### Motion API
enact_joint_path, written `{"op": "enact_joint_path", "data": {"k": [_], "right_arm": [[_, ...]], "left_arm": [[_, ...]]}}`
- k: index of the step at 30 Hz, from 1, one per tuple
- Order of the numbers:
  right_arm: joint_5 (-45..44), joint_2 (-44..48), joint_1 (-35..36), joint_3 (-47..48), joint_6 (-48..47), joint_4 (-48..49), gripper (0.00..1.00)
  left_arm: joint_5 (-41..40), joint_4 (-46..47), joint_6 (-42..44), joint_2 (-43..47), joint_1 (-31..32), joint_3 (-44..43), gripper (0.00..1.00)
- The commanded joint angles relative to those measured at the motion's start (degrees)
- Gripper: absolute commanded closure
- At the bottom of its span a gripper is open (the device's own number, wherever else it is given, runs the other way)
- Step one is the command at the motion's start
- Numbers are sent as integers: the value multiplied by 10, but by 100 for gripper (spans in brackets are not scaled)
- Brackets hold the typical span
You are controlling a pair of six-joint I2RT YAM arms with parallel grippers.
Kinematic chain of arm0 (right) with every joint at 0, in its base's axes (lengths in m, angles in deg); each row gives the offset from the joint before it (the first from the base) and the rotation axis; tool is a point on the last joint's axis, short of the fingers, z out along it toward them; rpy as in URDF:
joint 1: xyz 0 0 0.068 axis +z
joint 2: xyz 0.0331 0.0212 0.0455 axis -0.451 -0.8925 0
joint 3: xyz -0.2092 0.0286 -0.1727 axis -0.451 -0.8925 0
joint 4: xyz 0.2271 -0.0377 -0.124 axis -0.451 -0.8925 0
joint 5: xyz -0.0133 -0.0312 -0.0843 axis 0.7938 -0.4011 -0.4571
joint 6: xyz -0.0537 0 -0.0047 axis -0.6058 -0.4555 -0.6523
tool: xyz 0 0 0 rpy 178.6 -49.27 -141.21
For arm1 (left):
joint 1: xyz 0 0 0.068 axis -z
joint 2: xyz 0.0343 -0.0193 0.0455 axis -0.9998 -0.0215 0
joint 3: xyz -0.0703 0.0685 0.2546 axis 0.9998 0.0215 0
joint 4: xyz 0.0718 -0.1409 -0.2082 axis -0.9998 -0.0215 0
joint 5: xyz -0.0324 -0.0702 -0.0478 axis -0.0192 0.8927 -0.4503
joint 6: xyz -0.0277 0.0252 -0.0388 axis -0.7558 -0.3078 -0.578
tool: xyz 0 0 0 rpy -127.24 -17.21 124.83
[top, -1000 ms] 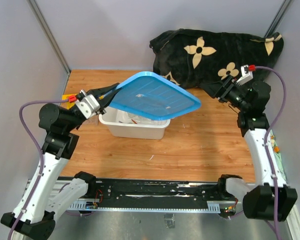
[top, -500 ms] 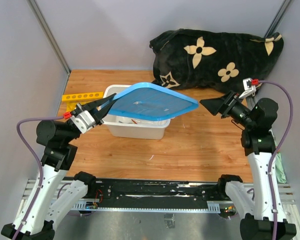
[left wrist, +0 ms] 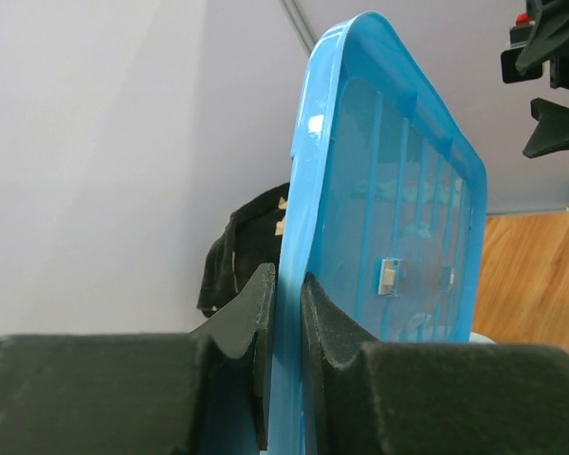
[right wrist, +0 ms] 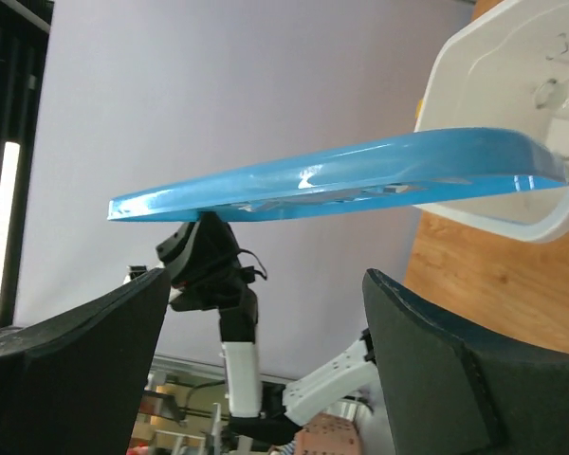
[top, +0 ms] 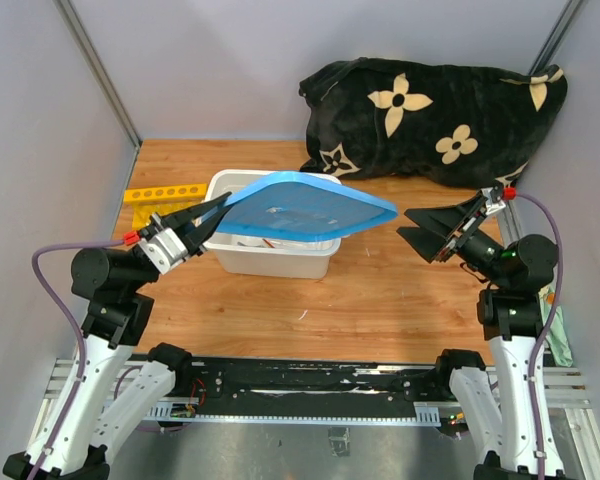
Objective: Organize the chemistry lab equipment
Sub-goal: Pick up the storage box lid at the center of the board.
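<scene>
My left gripper (top: 218,208) is shut on the left edge of the blue lid (top: 305,208) and holds it above the white tub (top: 270,260). In the left wrist view the fingers (left wrist: 266,322) pinch the lid's rim (left wrist: 313,190). My right gripper (top: 415,225) is open and empty, just right of the lid's right edge, not touching it; its wrist view shows the lid (right wrist: 341,180) edge-on over the tub (right wrist: 493,95). Clear glassware (right wrist: 555,95) lies inside the tub. The yellow holed tube rack (top: 165,190) lies at the table's left. Tongs, spatula and test tubes are hidden.
A black cloth with cream flowers (top: 430,105) is heaped at the back right. Grey walls close in the left, back and right. The wooden table (top: 380,300) shows in front of the tub.
The left gripper has lowered the blue lid toward the tub but still holds it tilted. The right arm has drawn back toward the near edge, away from the cloth, its gripper now open beside the lid.
</scene>
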Motion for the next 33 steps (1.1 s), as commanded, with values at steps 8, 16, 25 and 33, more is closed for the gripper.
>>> {"op": "enact_joint_path", "data": {"k": [8, 16, 25, 33], "right_arm": [[-84, 64, 5, -83, 280, 41, 16], [-97, -22, 20, -5, 280, 66, 16], [-201, -85, 215, 12, 239, 68, 16], [-256, -84, 260, -2, 201, 45, 17]], "left_arm": [[38, -2, -22, 16, 4, 19, 100], [52, 4, -27, 15, 4, 20, 100], [54, 6, -29, 12, 5, 22, 100], [56, 8, -28, 11, 4, 22, 100]]}}
